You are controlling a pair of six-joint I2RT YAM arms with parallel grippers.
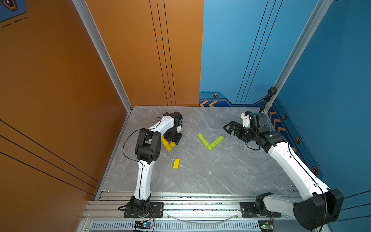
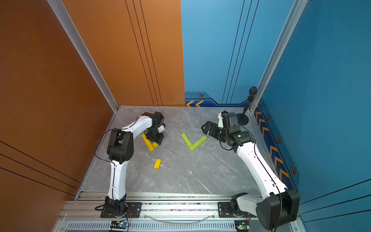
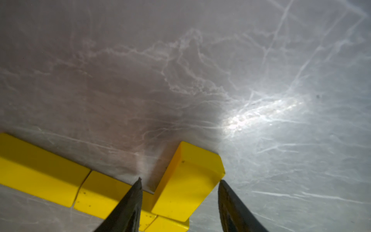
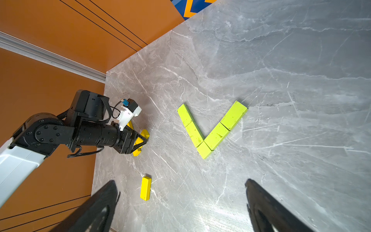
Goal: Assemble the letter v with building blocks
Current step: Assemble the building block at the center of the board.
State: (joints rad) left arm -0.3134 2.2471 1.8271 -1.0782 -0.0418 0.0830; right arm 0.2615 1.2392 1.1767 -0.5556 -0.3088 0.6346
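Left gripper point(image 3: 180, 179) straddles a yellow block point(image 3: 192, 170), jaws apart, ungripped; I'd centre before squeezing. Right gripper point(image 4: 181, 181) hangs open, empty.

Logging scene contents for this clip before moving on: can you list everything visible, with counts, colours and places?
lime-green blocks: five, forming a V, mid-table.
yellow blocks: about four, part-built V under the left arm's tool; count partly hidden.
lone yellow brick: one, lying flat, apart, nearer the arm bases.
microphone: one, black, far right corner.
table: one, grey marble.
left gripper: black, open, straddling one of those yellow blocks.
right gripper: black, open, raised beside the green V.
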